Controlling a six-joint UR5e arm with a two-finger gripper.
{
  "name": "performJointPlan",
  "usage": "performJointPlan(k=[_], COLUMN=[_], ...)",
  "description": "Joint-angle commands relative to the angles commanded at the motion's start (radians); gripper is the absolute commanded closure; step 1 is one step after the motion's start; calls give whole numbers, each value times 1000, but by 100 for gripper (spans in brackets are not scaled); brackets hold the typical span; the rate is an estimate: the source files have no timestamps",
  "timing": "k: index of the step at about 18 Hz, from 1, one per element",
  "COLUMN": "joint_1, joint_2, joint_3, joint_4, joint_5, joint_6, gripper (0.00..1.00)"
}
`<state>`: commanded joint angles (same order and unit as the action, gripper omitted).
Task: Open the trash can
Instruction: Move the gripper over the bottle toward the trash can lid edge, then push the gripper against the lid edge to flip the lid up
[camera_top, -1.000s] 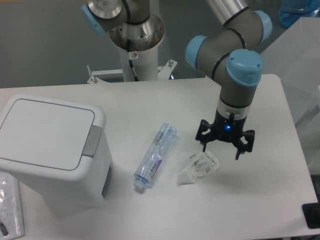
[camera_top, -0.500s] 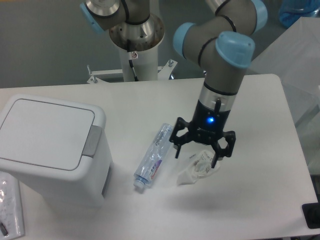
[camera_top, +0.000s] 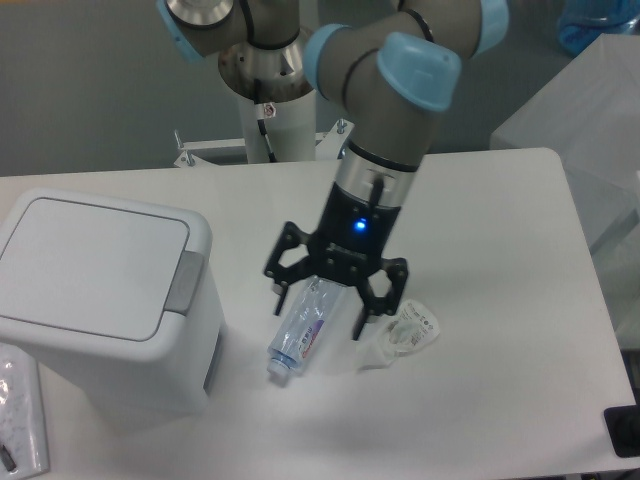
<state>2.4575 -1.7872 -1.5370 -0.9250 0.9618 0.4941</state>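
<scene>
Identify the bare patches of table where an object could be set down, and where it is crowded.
Free: the far strip behind the trash can, and the right side beyond the crumpled wrapper. Crowded: the middle, where the open hand hangs over the bottle.

There's a clear plastic bottle (camera_top: 303, 328) lying on its side near the middle of the white table (camera_top: 520, 390), cap end pointing toward the front edge. Just to its right sits a crumpled clear wrapper (camera_top: 402, 335). Another clear packet (camera_top: 20, 418) pokes in at the bottom left corner, partly cut off.
</scene>
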Motion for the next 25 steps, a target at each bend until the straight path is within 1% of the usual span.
performJointPlan(k=[3, 8, 20, 25], joint_1=[-17, -54, -65, -65], joint_2=[11, 14, 15, 12], joint_3=[-2, -17, -61, -64], joint_4=[2, 2, 12, 15], joint_5=[2, 8, 11, 11], joint_6=[-57, -71, -60, -60], gripper=[0, 0, 0, 0])
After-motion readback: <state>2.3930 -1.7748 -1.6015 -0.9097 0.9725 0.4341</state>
